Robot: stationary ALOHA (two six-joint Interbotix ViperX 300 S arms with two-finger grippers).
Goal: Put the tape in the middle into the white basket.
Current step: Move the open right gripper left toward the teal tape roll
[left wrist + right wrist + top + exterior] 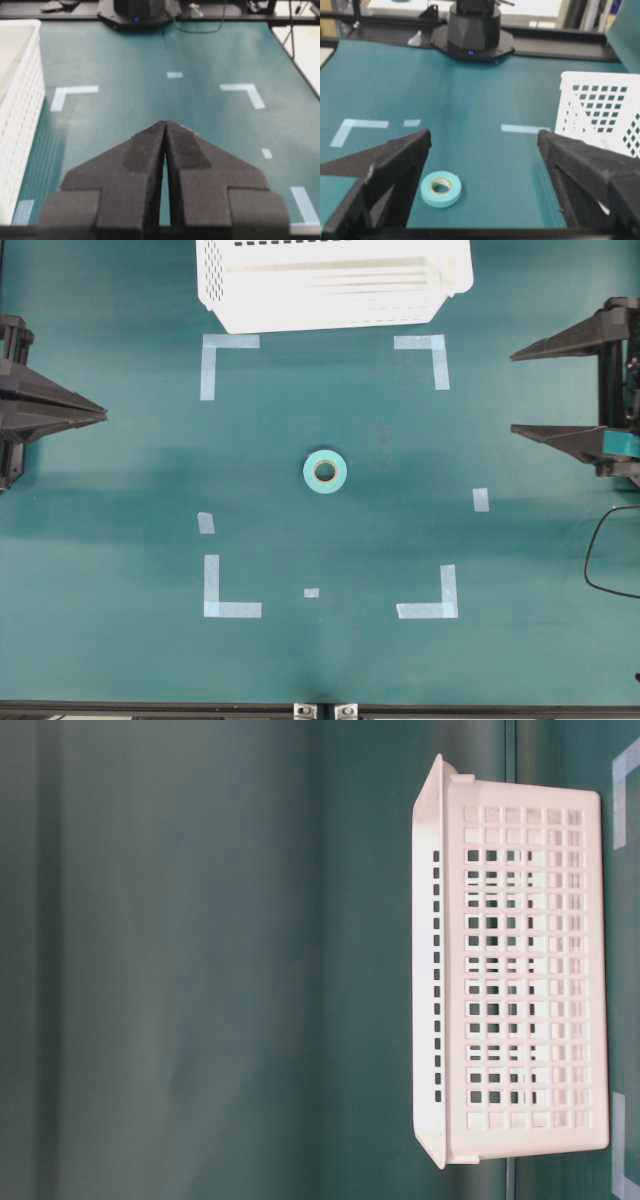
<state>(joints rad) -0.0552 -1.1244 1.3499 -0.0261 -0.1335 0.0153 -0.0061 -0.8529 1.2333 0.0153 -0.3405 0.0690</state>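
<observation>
A dark teal worktop [120, 660] fills the overhead view. Near its centre the tape [325, 471], a small light-teal roll with a tan cardboard core, lies flat with its hole facing up. It sits alone inside a rectangle marked by four pale-blue L-shaped corner marks [226, 592], with a few short pale-blue tape strips [481, 499] scattered around it.

The white basket [330, 285] stands at twelve o'clock from the roll, at the far edge of the worktop, well apart from it and just beyond the two upper corner marks. Its walls carry rows of small slots. The table-level view shows the basket turned sideways in the picture, and I cannot tell from there whether anything lies inside.

At nine o'clock, at the left edge of the overhead view, the left claw [102, 417] comes to a single point; from its wrist camera its two dark foam-faced fingers [145, 150] press together at the tips, with nothing between them.

At three o'clock, at the right edge, the right claw [514, 393] is spread wide and holds nothing. From its wrist camera the roll lies on the worktop between the two fingers [400, 155], nearer the left one, touching neither, with the basket at the right edge.
</observation>
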